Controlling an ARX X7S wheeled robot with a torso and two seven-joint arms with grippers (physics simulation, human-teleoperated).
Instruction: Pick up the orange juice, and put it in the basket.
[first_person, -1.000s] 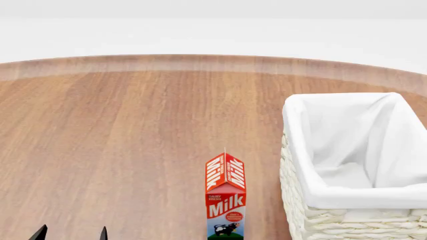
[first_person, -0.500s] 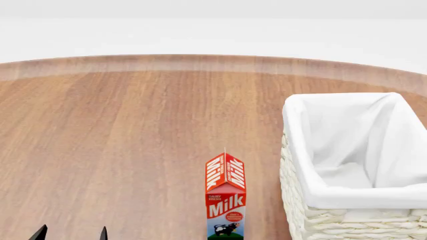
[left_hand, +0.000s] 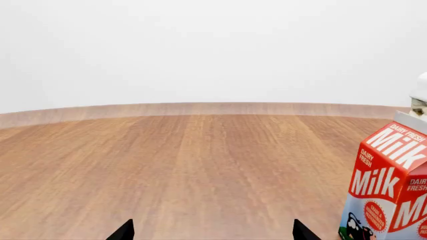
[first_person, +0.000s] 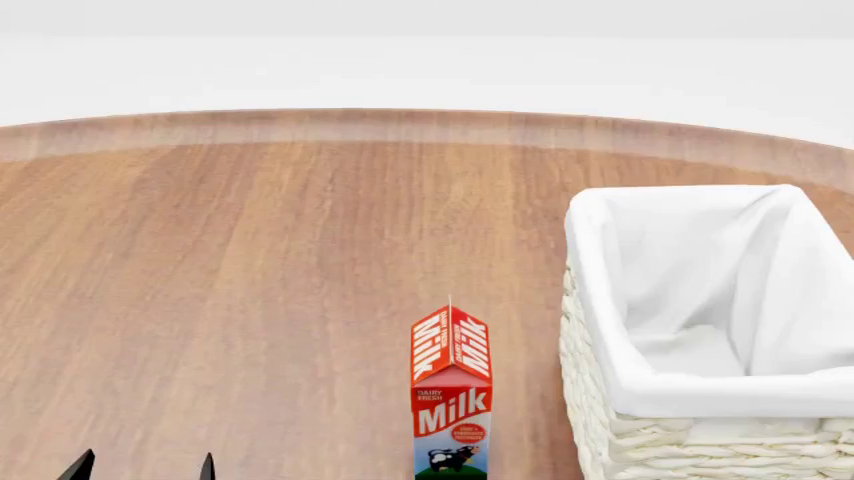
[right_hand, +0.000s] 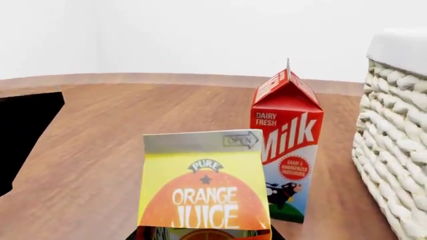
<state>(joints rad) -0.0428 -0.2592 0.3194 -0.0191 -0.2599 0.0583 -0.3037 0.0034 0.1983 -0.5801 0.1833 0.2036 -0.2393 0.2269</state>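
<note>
So the yellow orange juice carton (right_hand: 205, 185) stood upright right in front of the right wrist camera, beside the red and white milk carton (right_hand: 287, 145). The cream-white wicker basket (right_hand: 393, 135) sat further off. Right arm was clearly nearer; couldn't tell its jaws' state. Left gripper (left_hand: 208, 234) was spread, holding nothing.

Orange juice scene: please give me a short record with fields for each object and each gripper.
orange juice: upright, close in front of the right wrist camera; not in head view
milk carton: upright on table, beside basket
basket: white liner, nothing visible inside
left gripper: open, holds nothing
right gripper: fingers not visible, state unclear
</note>
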